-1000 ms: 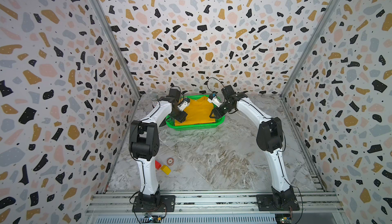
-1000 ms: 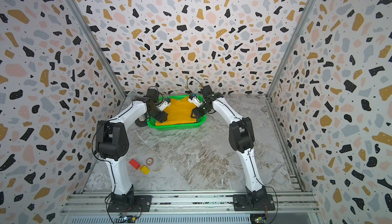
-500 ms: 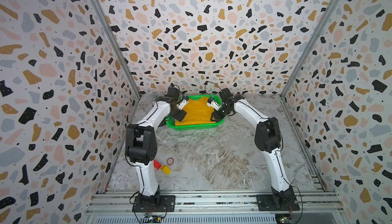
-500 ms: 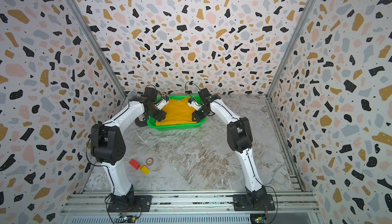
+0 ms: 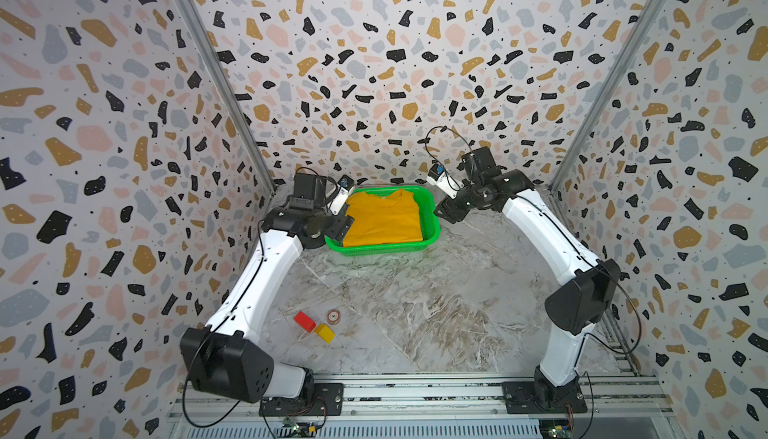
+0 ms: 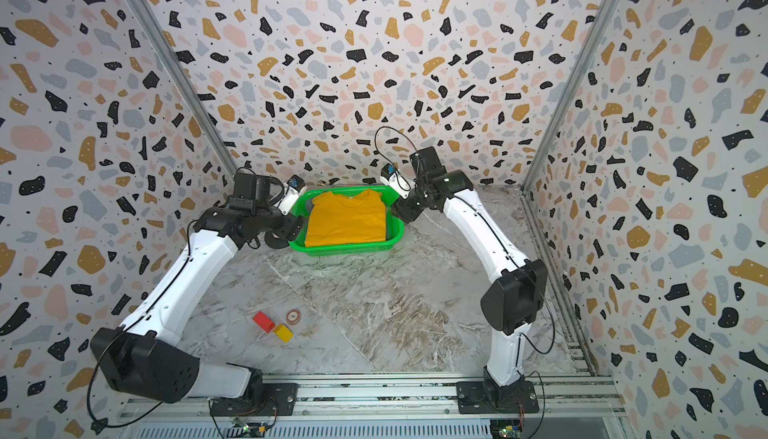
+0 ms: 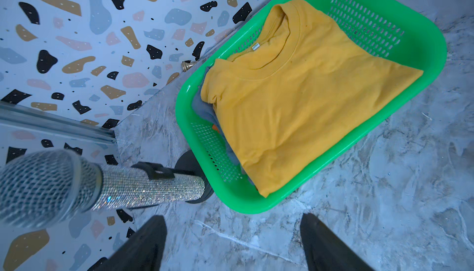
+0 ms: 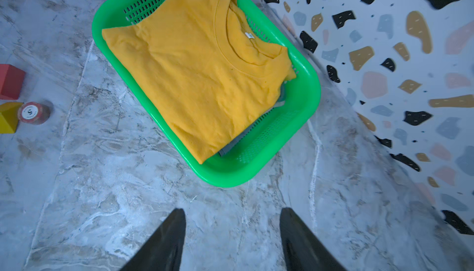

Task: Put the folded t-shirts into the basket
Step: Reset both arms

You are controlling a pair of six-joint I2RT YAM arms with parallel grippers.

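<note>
1. Both arms have backed away from the basket (image 7: 246,204) since a second ago. Our left gripper (image 7: 232,217) now sits outside its rim, jaws apart and empty.
2. Ahead of that gripper, the mustard yellow t-shirt (image 7: 295,108) lies released on top of the stack in the basket, with the grey-blue t-shirt (image 7: 201,108) peeking out beneath.
3. Our right gripper (image 8: 232,210) faces the opposite side, jaws apart and clear of the cloth, so we judge it won't drag the shirt.

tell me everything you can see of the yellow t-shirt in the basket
The yellow t-shirt is plain mustard cloth, soft and lightly creased, folded into a rough rectangle. Its ribbed round collar and a small white neck label face up. It lies on top inside the green basket, nearly filling it, with one long edge riding up the wall. A grey-blue tee peeks out beneath it. Nothing grips it.
</note>
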